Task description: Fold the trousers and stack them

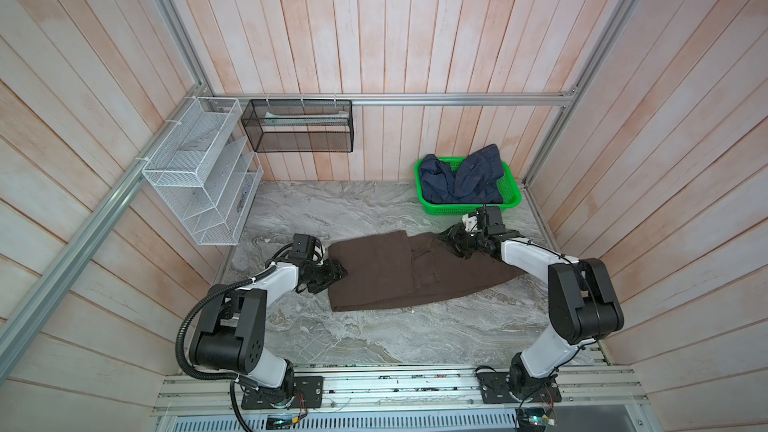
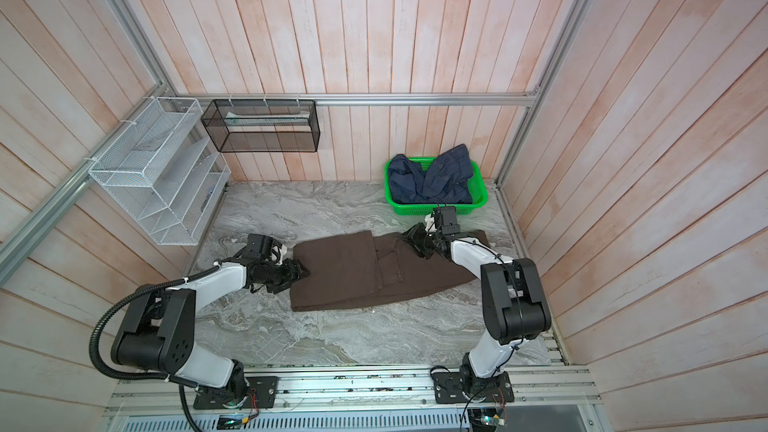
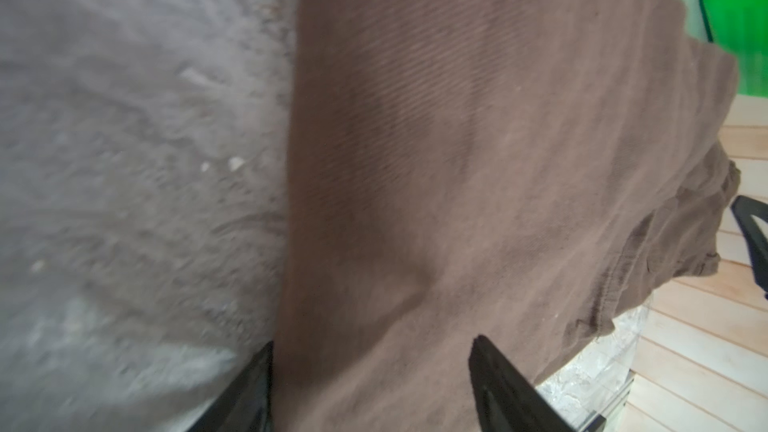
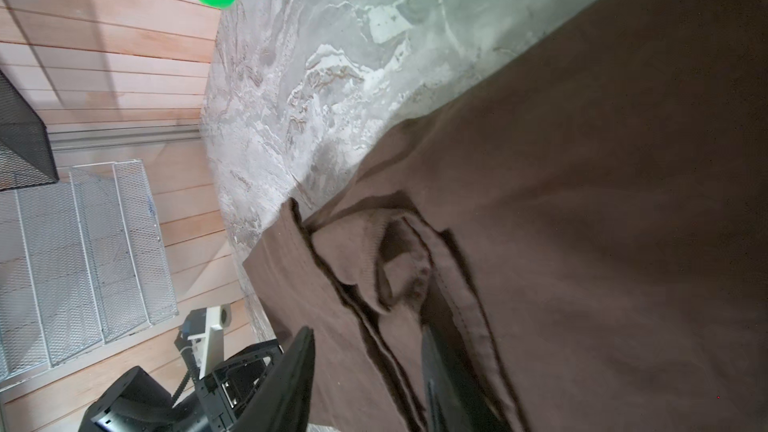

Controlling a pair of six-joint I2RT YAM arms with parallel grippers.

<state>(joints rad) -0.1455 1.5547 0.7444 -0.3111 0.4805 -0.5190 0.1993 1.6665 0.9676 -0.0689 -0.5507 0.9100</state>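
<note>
Nearest us, both arms rise from the front rail and reach in over the grey marbled desk.

The trousers lie flat across the middle of the desk, in both top views. The left part is doubled over, and its free edge ends about mid-length. The right part tapers toward the desk's right side.

The left hand sits at the left edge of the trousers. In its wrist view the jaws stand well apart, astride that edge. One finger is on top of the cloth, the other is at the edge and partly hidden by it. We see no cloth pinched.

The right hand is over the back edge, a little right of mid-length. In its wrist view the jaws are partly apart above a rumpled seam, gripping nothing.

Farther back, at the desk's right rear corner, a green basket holds a navy garment.

On the walls hang a white wire rack and a black mesh basket.
</note>
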